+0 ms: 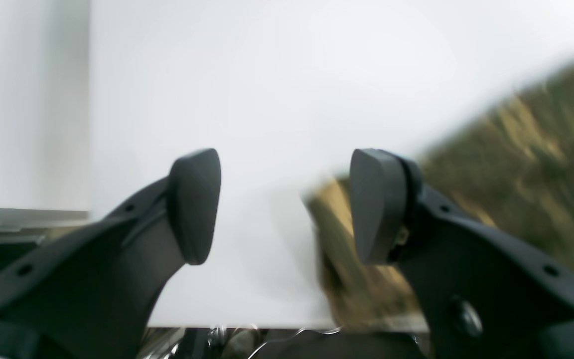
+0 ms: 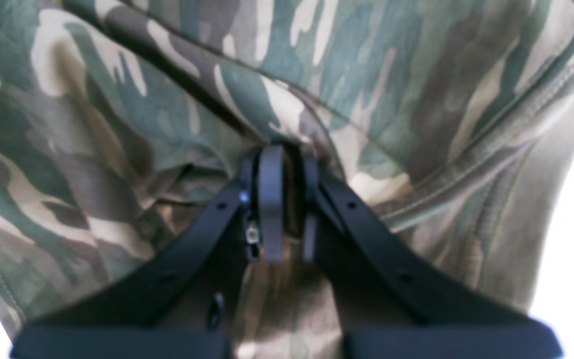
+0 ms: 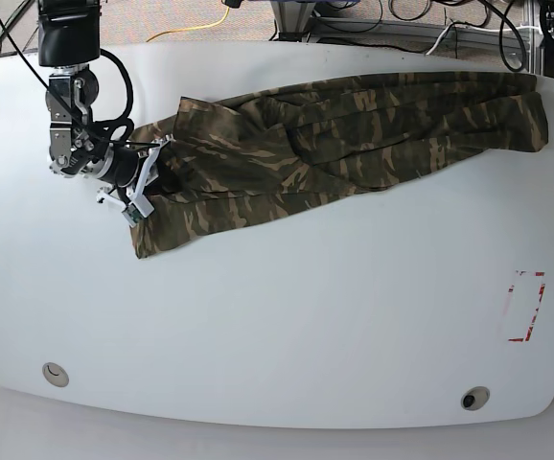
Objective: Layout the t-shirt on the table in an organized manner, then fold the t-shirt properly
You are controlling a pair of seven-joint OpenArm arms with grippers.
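The t-shirt (image 3: pixel 334 144) is strung out in a long rumpled band across the far side of the table (image 3: pixel 287 335). Right end effector (image 2: pixel 282 199) is clenched on a bunch of cloth, probably anchoring that end. Left end effector (image 1: pixel 284 204) is spread, grasping nothing, just off the opposite end.

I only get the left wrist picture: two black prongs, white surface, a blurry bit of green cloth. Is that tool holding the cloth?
Observer: No. The left tool is open and empty; the t-shirt lies beside it.
Operator: Is anything holding it, then?
Observer: Yes, the right tool is shut on the t-shirt at the other end.
Operator: Is it spread out neatly?
Observer: Not yet. It stretches in a long rumpled band across the far part of the table.
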